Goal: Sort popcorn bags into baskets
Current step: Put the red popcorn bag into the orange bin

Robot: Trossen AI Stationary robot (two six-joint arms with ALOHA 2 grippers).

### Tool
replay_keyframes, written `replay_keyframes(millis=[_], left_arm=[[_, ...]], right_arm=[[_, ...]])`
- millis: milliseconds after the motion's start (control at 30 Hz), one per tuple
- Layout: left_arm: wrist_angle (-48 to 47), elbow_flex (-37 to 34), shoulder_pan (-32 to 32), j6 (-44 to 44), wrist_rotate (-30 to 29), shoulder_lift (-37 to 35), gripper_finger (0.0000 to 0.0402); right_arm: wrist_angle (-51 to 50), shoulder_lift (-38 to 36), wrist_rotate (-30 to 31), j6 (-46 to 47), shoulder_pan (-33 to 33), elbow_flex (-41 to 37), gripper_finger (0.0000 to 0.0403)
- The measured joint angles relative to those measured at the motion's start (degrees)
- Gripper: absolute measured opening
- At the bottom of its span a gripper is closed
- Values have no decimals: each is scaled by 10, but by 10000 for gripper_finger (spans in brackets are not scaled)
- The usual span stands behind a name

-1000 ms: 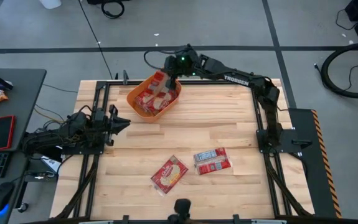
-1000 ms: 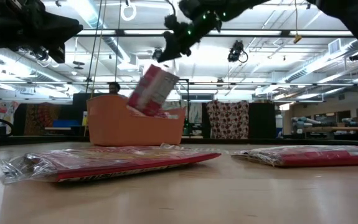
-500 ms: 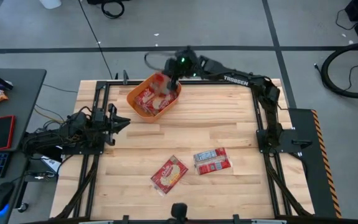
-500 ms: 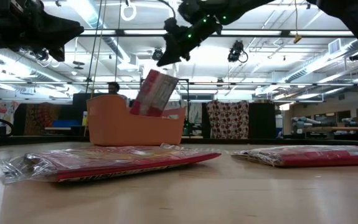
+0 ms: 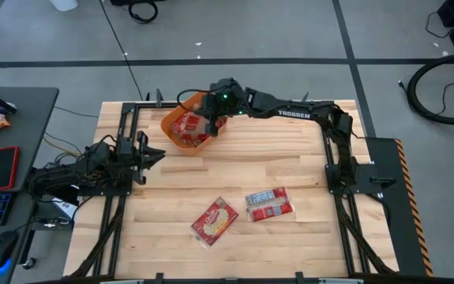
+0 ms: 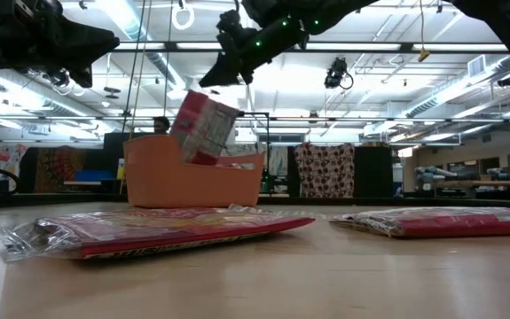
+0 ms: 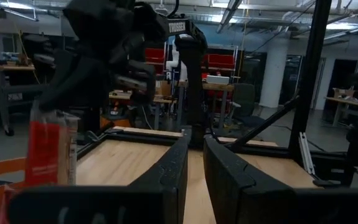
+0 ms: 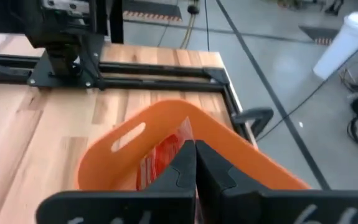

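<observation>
popcorn bag (image 6: pixel 203 129) stands tilted in the orange basket (image 5: pixel 184 126), upper centre of the high view, still being put in to sort. right gripper (image 5: pixel 213 122) hovers just above it, fingers clenched on its top edge. two more bags (image 5: pixel 215 220) (image 5: pixel 268 203) lie on the table (image 5: pixel 242 170), lower centre. left gripper (image 5: pixel 152 155) waits at left, fingers near-closed.

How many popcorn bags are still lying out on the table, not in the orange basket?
2. One popcorn bag lies near the table's front edge, the other popcorn bag just to its right. More sit in the orange basket, partly hidden under the right gripper.
</observation>
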Motion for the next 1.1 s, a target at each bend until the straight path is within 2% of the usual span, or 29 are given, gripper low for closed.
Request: replay_keyframes(millis=[167, 267, 400, 567, 733, 900, 1033, 1100], left_arm=[[-1, 0, 0, -1, 0, 0, 57], [-4, 0, 0, -2, 0, 0, 57], [-5, 0, 0, -2, 0, 0, 57], [-5, 0, 0, -2, 0, 0, 57], [-5, 0, 0, -2, 0, 0, 57], [-5, 0, 0, -2, 0, 0, 57], [-5, 0, 0, 1, 0, 0, 57], [-5, 0, 0, 1, 0, 0, 57]], right_arm=[[79, -1, -51, -12, -4, 3, 4], [85, -1, -86, -31, -14, 2, 4], [91, -1, -85, -70, -29, -16, 4], [97, -1, -81, -69, -50, -66, 4], [107, -1, -21, -70, -69, -113, 5], [105, -1, 39, -68, -80, -126, 5], [118, -1, 137, -58, -75, -126, 7], [119, -1, 163, -55, -73, -126, 11]])
